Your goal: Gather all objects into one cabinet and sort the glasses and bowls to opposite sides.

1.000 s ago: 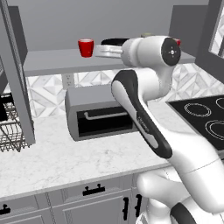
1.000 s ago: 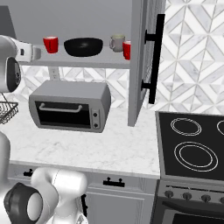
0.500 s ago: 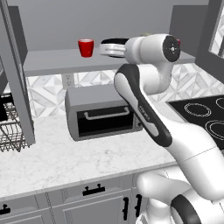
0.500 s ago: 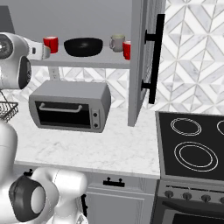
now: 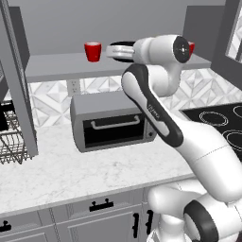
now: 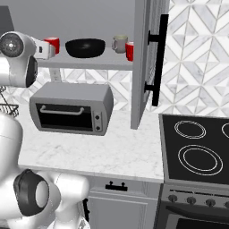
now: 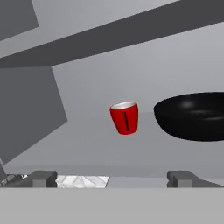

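Note:
On the grey shelf (image 6: pixel 89 64) of the upper cabinet a red cup (image 6: pixel 53 44) stands at the left, then the wide black bowl (image 6: pixel 85 48), a grey-beige cup (image 6: pixel 120 44) and a second red cup (image 6: pixel 129 51) at the right. My gripper (image 7: pixel 112 178) hovers at the shelf's front edge, open and holding nothing. It faces the left red cup (image 7: pixel 125 117), with the bowl (image 7: pixel 192 116) just right of that cup. From the left base view my hand (image 5: pixel 118 51) sits beside that cup (image 5: pixel 93 51) and hides the bowl.
A grey toaster oven (image 6: pixel 71 109) stands on the marble counter under the shelf. An open cabinet door (image 6: pixel 145 58) with a black bar handle hangs to the right, another door (image 5: pixel 16 71) to the left. There is a dish rack (image 5: pixel 12 137) at far left and a stove (image 6: pixel 197 147) at right.
The arm has risen a little and brought the hand level with the shelf edge. The cups and the bowl have not moved, and the gripper has stayed open.

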You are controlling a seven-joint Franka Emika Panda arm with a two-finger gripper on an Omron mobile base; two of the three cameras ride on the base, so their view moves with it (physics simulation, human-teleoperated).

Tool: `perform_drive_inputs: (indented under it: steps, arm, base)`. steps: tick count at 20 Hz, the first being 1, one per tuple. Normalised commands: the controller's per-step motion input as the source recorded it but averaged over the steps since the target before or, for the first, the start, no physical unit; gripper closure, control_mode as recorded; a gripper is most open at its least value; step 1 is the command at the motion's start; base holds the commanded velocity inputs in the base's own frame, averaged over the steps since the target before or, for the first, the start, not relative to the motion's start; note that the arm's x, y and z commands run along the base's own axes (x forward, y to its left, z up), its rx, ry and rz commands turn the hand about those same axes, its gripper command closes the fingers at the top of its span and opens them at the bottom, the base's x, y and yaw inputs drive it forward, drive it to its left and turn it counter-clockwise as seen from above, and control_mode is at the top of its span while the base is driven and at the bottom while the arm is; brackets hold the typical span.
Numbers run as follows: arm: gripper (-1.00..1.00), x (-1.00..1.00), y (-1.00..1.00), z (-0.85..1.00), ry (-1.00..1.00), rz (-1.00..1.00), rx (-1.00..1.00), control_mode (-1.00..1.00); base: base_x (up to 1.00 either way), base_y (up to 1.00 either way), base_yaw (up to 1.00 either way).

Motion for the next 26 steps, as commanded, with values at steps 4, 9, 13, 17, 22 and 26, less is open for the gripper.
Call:
perform_drive_inputs:
  steps: [4, 9, 13, 17, 22, 26]
  arm:
    - [-1.00, 0.23, 0.00, 0.00, 0.00, 0.00, -0.03, -1.00]
    - [-1.00, 0.27, 0.00, 0.00, 0.00, 0.00, -0.05, -1.00]
    - [-1.00, 0.30, 0.00, 0.00, 0.00, 0.00, -0.06, -1.00]
    - [-1.00, 0.29, 0.00, 0.00, 0.00, -0.02, -0.07, -1.00]
    - [-1.00, 0.07, 0.00, 0.00, 0.00, 0.00, 0.00, -1.00]
    - [-1.00, 0.19, 0.00, 0.00, 0.00, 0.00, 0.00, -1.00]
  base:
    - [0.00, 0.00, 0.00]
    - [0.00, 0.00, 0.00]
    - [0.00, 0.00, 0.00]
    - [0.00, 0.00, 0.00]
    - [0.00, 0.00, 0.00]
    - [0.00, 0.00, 0.00]
